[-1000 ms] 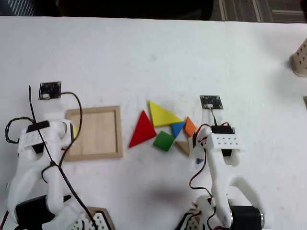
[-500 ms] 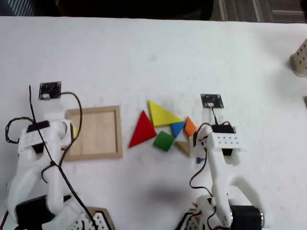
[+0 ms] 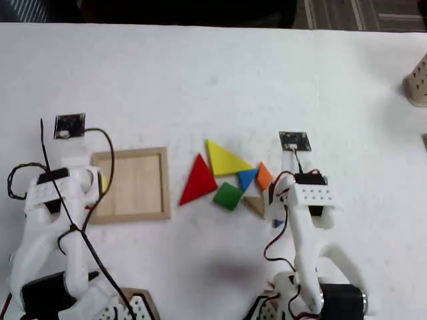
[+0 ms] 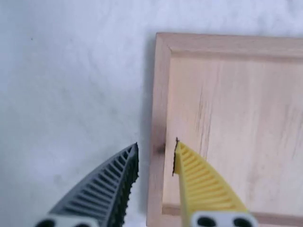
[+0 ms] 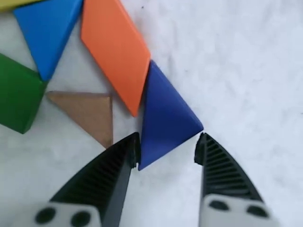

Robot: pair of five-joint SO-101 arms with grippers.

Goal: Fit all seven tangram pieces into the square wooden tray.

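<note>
The square wooden tray (image 3: 130,153) lies at the left with nothing in it. My left gripper (image 4: 156,149) is open, its grey and yellow fingers either side of the tray's outer rim (image 4: 161,90). Right of the tray lie a red triangle (image 3: 198,181), a yellow triangle (image 3: 225,162), a green square (image 3: 228,196), a light blue triangle (image 5: 47,33), an orange parallelogram (image 5: 116,52) and a tan triangle (image 5: 90,111). My right gripper (image 5: 166,142) is open low over the table, with a corner of the dark blue triangle (image 5: 165,118) between its fingers.
A black cable (image 3: 107,160) from the left arm hangs across the tray's left edge. A pale pegged object (image 3: 417,83) sits at the table's far right edge. White table stretches behind the pieces and right of the right arm.
The right arm has shifted only very slightly. The pieces, the tray and the left arm stay where they were.
</note>
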